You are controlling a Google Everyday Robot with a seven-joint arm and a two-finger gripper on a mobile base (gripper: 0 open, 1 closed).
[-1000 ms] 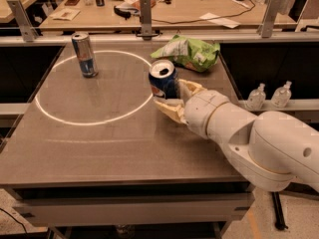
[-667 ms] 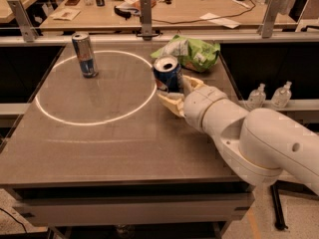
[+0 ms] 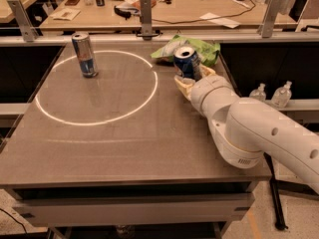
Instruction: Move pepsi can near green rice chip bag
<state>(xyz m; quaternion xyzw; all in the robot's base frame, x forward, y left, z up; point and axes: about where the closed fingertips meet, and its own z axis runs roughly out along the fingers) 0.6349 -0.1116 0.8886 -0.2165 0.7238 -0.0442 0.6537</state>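
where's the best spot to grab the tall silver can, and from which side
Around its straight mid-body, coming in level from the arm's side: the silver can stands upright and alone. The pincer is far right, shut on the pepsi can beside the green bag.

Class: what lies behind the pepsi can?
The green chip bag lies behind it, its middle hidden by the pepsi can. The gripper grips the can's lower part.
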